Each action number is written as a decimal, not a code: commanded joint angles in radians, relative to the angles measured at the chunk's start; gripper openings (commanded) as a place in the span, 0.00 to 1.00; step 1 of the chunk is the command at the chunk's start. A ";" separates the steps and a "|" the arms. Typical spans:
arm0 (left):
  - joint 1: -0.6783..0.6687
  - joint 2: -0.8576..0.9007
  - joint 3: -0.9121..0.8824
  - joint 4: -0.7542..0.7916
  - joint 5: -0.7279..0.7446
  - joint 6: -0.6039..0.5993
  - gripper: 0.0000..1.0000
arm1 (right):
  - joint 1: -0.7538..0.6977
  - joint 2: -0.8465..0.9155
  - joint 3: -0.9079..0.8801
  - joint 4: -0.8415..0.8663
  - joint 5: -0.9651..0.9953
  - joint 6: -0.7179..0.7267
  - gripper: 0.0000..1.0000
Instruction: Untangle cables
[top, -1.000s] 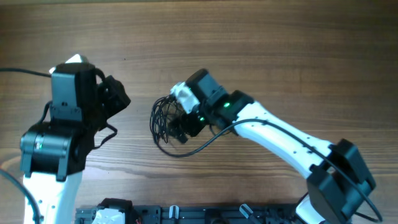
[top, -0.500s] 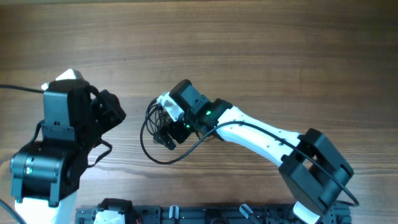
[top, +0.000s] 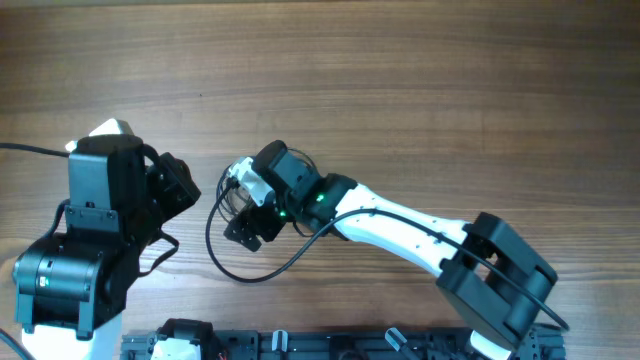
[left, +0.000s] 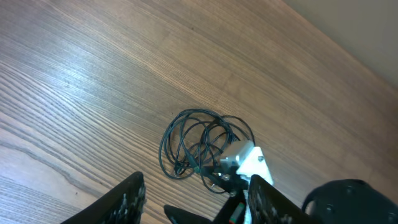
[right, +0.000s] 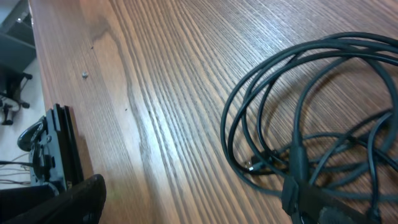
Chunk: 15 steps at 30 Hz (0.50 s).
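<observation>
Overhead: cables (top: 232, 197) lie between both claws, against right claw (top: 246, 228).
Left claw (left: 198, 194): spread, cables ahead.
Right claw: apparently spread too.

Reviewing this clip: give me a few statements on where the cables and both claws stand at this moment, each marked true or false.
1. The cables lie as one tangled bundle on the wooden table. True.
2. The left claw is shut on the cables. False: it is open, holds nothing and sits apart from the bundle.
3. The right claw is close beside the bundle. True.
4. The cables are white. False: they are thin and black.
</observation>
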 joint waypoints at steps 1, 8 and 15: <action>-0.001 -0.019 -0.001 0.002 -0.032 -0.003 0.54 | 0.002 0.063 -0.002 0.021 -0.012 0.006 0.92; -0.001 -0.108 -0.001 0.013 -0.040 -0.003 0.59 | 0.002 0.126 -0.002 0.099 -0.012 0.007 0.92; -0.001 -0.151 -0.001 -0.005 -0.051 -0.002 0.60 | 0.002 0.193 -0.002 0.191 -0.012 0.014 0.81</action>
